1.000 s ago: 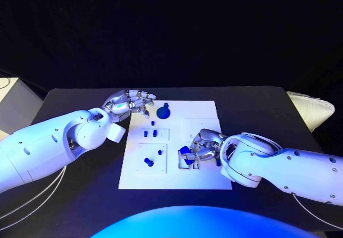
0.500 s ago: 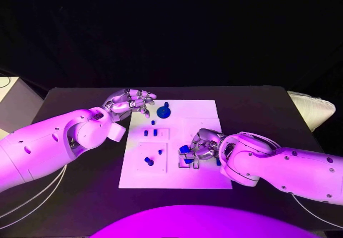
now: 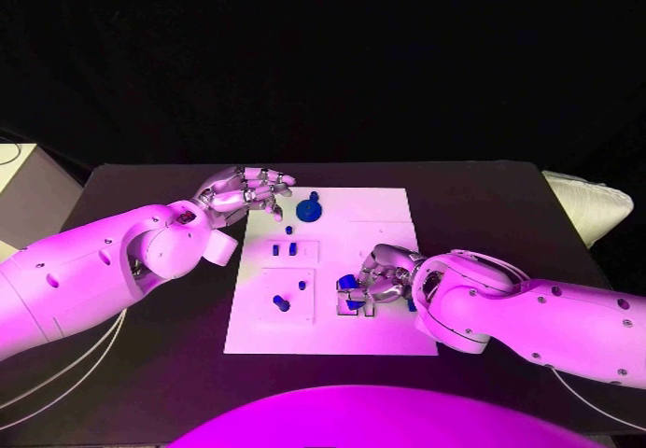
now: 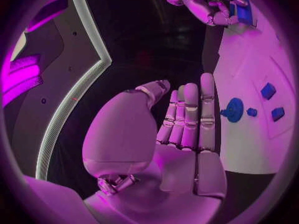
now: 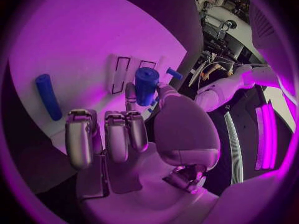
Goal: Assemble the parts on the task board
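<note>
Left hand (image 3: 246,194) hovering off far left corner of task board (image 3: 384,341), fingers together and straight, holding nothing. Round blue part (image 3: 310,212) seated near far edge; two small pegs (image 3: 283,250) and a further peg (image 3: 280,303) standing nearer left edge, apparently placed. Right hand (image 3: 381,280) low over slotted block toward near right, pinching blue cylinder (image 5: 146,84) just above slots. Long blue rod (image 5: 47,96) lying loose on board. Judged partway: cylinder and rod not yet inserted.
</note>
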You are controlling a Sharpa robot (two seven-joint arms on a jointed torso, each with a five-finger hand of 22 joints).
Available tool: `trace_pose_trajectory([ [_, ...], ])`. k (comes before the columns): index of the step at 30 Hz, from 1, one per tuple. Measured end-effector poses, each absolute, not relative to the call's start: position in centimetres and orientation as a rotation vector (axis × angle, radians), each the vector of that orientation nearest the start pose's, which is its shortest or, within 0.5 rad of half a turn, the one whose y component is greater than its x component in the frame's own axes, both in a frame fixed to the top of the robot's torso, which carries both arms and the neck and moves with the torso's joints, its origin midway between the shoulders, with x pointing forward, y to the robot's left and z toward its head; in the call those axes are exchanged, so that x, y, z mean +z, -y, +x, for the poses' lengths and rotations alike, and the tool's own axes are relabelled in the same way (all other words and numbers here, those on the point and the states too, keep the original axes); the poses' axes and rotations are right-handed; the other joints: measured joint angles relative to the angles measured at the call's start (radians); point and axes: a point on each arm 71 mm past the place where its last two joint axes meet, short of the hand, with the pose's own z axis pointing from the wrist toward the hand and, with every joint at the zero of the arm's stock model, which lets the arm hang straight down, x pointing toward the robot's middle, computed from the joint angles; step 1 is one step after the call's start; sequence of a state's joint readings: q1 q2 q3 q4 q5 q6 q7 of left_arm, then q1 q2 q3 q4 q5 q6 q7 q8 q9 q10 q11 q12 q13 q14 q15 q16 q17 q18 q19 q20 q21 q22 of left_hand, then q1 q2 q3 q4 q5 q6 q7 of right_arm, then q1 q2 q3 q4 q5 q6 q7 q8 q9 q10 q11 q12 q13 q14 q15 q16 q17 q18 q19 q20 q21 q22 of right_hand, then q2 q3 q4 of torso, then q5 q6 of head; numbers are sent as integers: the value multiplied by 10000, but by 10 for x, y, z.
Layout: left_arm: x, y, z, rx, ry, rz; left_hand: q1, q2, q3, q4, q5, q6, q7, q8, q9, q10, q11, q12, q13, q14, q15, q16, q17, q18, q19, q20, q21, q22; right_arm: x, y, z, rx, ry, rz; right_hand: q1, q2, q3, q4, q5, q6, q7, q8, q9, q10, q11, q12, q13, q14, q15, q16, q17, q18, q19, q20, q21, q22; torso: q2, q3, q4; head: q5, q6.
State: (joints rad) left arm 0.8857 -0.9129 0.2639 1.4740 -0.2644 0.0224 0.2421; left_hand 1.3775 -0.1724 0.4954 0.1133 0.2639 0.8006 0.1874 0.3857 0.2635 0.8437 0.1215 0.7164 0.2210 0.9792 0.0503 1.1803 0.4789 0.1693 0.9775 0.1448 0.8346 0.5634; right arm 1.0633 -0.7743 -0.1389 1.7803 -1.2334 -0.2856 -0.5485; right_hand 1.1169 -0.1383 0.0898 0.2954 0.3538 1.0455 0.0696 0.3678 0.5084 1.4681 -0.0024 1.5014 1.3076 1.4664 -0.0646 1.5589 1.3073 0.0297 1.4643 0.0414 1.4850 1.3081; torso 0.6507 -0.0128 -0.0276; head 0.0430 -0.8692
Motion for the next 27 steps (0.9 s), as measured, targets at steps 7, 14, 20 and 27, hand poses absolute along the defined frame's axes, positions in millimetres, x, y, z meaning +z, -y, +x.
trace_pose_trajectory([
  [7,-228,-249,467,-16333,-16543,-10523,0,0,0,0,0,0,0,0,1,0,0,0,1,0,0,0,-1,0,0,0,0,-8,-270,123,378,6302,-21688,1514,-39,39,0,0,-1,-2,2,-2,0,0,0,0,-1,0,0,0,0,-1,24,-24,0,-1,1,1,3,10,4],
  [14,-228,-249,467,-16321,-16551,-10528,0,0,0,0,0,0,0,0,1,0,0,0,1,0,0,0,-1,0,0,0,0,-8,-270,123,376,6357,-21632,1603,-39,39,0,0,62,-4,3,-3,-9,0,1,0,-1,0,1,0,0,0,37,-37,0,-2,2,1,3,23,1],
  [20,-228,-249,467,-16321,-16558,-10530,0,0,0,0,0,0,0,35,1,0,0,0,-9,0,0,0,-2,-1,0,0,0,-19,-270,123,376,6370,-21566,1680,-39,39,0,0,61,-4,4,-2,0,-1,1,0,-2,0,0,0,0,0,38,-37,0,-2,2,0,5,27,8],
  [27,-228,-249,467,-16312,-16566,-10534,0,0,-1,1,0,0,0,35,2,0,0,0,-9,0,0,0,-2,0,0,0,-39,-18,-271,122,377,6364,-21516,1733,-356,40,-324,-15,-595,-2,2,110,25,-1,1,0,-3,0,0,0,-1,0,37,-37,0,-3,2,-6,3,27,9],
])
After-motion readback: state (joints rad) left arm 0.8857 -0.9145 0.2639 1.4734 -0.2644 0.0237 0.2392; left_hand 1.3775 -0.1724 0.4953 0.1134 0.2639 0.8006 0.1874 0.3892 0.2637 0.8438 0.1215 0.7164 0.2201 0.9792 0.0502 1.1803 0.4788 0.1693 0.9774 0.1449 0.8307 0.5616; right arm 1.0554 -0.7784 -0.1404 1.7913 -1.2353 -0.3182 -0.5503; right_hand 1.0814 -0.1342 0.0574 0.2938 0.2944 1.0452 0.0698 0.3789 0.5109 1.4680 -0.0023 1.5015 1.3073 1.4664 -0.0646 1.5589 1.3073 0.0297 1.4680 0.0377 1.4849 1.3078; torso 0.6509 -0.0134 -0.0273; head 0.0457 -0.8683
